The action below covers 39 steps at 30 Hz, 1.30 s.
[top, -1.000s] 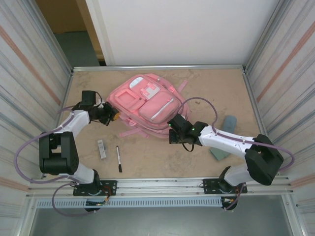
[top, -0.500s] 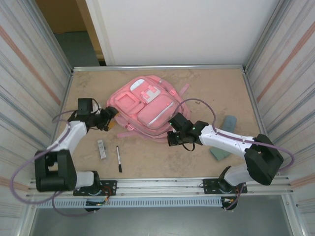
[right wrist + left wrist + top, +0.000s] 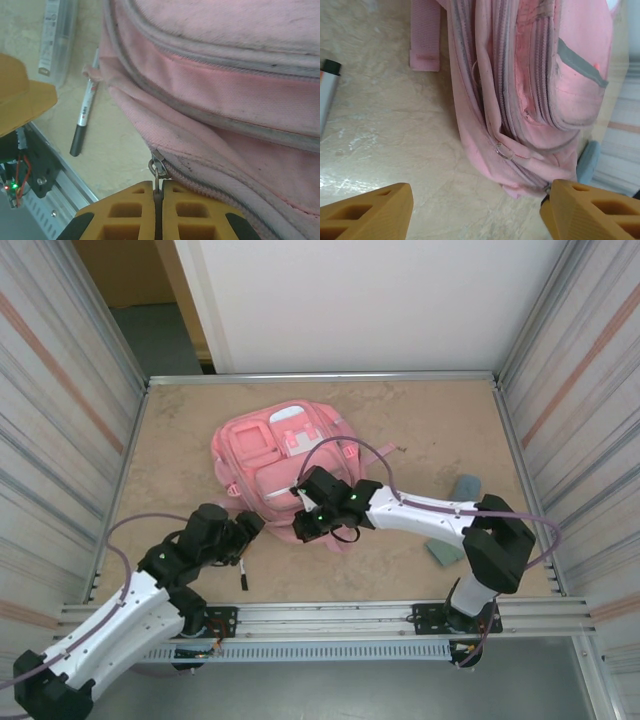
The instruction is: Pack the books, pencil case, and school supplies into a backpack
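Beige tabletop (image 3: 440,430): large pink fabric backpack (image 3: 275,455) lying front-up mid-tabletop, long axis far-to-near. Right gripper (image 3: 156,192) jaws pinch its near-edge metal zipper pull (image 3: 157,167); left gripper (image 3: 477,202) jaws spread, near backpack's near-left corner.

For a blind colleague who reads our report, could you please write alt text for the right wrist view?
The right tool is shut on the metal zipper pull at the lower edge of the pink backpack. To the left, a black pen and a whitish bar lie on the beige table.
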{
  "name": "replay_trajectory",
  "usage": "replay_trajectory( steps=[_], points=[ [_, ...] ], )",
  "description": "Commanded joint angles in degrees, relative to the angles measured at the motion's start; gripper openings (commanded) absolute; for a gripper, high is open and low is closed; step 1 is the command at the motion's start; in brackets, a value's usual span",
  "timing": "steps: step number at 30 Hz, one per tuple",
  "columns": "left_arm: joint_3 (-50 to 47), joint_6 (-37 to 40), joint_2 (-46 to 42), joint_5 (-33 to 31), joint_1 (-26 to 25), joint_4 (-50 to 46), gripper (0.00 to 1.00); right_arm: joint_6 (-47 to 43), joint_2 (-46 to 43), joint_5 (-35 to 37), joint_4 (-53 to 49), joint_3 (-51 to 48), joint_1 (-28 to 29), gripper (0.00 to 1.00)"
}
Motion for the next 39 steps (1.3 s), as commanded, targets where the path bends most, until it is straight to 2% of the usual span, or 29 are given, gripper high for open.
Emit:
replay_trajectory(
  steps=[1, 6, 8, 11, 15, 16, 20, 22, 25, 31, 35, 39],
  points=[
    [1.09, -4.32, 3.64, -5.69, -0.46, 0.23, 0.73, -1.49, 1.05, -4.11, 2.8, 2.77, 1.6, 0.0],
    [2.26, -3.77, 13.45, -3.89, -0.72, 6.54, 0.67, -0.92, 1.94, -4.56, 3.53, 2.77, 2.95, 0.0],
    [2.21, -5.26, 15.65, -6.56, -2.11, 8.78, 0.61, -0.52, 1.83, -5.08, 3.69, 2.53, 3.37, 0.0],
    [2.92, -4.93, 17.81, -10.87, -3.18, 11.19, 0.39, -0.52, 2.02, -5.03, 3.23, 2.24, 4.04, 0.0],
    [6.44, -1.13, 19.99, -15.6, -3.11, 8.44, 0.05, 0.23, 1.09, -0.21, -1.51, 1.65, 4.08, 0.0],
    [7.4, 0.8, 20.14, -16.6, -3.04, 7.53, 0.0, 0.21, 0.46, 0.78, -2.24, 0.84, 3.83, 0.0],
    [9.32, 5.83, 19.68, -19.39, -2.23, 4.61, 0.0, 0.18, -2.52, 4.89, -6.17, -1.91, 2.13, 0.0],
    [9.24, 8.56, 19.47, -17.67, -0.03, 5.05, 0.0, 0.12, -4.49, 6.82, -8.07, -4.08, 0.89, 0.0],
    [9.76, 15.15, 20.99, -11.61, 5.36, 6.99, 0.0, -0.34, -7.17, 8.71, -9.78, -7.18, -1.61, 0.0],
    [14.57, 27.53, 27.7, 4.76, 19.04, 9.15, 0.0, -1.57, -11.11, 12.55, -12.33, -12.27, -7.97, 0.0],
    [22.76, 35.0, 35.12, 9.02, 24.34, 7.58, 0.0, -2.63, -11.38, 11.91, -11.96, -11.6, -9.44, 0.0],
    [33.38, 38.75, 46.55, 12.54, 27.45, 5.57, 0.0, -2.67, -8.98, 6.77, -8.59, -8.21, -8.28, 0.0]
  ],
)
